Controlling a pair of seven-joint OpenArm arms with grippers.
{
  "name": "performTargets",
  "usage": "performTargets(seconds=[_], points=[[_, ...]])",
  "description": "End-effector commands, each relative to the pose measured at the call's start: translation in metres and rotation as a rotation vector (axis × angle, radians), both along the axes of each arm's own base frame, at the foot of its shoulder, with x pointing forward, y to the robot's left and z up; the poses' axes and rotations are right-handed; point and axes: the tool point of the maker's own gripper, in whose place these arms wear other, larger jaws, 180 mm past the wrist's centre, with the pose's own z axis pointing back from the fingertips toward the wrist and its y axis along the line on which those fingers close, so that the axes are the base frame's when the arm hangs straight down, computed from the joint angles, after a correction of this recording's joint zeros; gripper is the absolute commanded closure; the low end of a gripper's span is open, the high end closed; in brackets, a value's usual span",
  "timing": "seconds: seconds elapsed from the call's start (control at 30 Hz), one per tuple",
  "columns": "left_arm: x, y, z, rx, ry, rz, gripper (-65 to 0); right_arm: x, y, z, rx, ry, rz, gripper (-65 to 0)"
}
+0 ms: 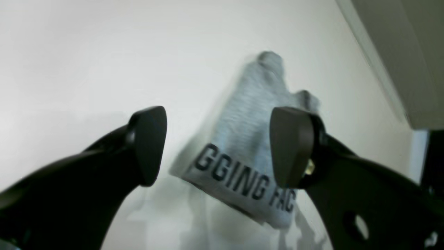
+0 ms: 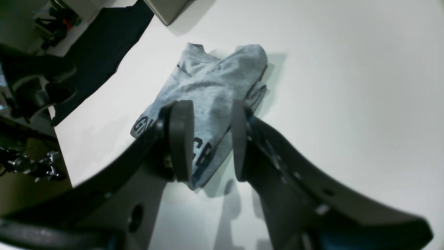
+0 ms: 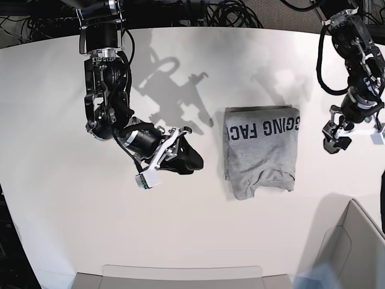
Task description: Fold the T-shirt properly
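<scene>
So the T-shirt (image 3: 260, 152) is lying folded into a compact rectangle on the white worktop (image 3: 72, 229), right of centre, lettering side up with the print along its far edge. The right gripper (image 3: 191, 159) is hovering just left of it, fingers (image 2: 181, 139) partly apart and gripping nothing. The left gripper (image 3: 334, 143) is hanging off to the shirt's right, fingers (image 1: 150, 144) spread wide, also empty.

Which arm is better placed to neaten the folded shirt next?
Probably the right. Its end effector hangs just beside the T-shirt, jaws apart and empty. The left end effector is open too, but raised off to the shirt's right, pointing mostly down.
</scene>
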Motion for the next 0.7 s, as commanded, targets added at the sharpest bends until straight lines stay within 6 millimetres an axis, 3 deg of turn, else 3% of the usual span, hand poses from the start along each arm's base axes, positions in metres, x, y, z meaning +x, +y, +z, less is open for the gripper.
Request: performTargets(seconds=[0.0,0.07,0.33,0.47,0.53,0.67], points=[[0.003,-0.001,0.011,0.000,-0.027,-0.019,-46.9,0.007,0.002,0.022,0.037,-0.062,-0.003,-19.6],[0.004,-0.009,0.011,-0.034,-0.030,-0.046,-46.9,0.008,0.002,0.023,0.037,-0.065,-0.003,-19.7],[0.008,0.000,0.021,0.008,-0.033,-0.060,-46.9,0.013,0.005,0.032,0.044,-0.090,0.009,-19.7],[0.007,0.003,0.022,0.019,-0.030,-0.061,-45.5,0.019,0.013,0.041,0.265,0.005,0.043,-19.7],[0.004,0.002,0.019,0.015,-0.015,-0.065,-45.1,0.024,0.005,0.039,0.377,0.079,0.050,-19.7],[0.002,-0.001,0.016,0.006,0.000,-0.075,-45.1,0.029,-0.002,0.030,0.435,0.143,0.036,-19.7]])
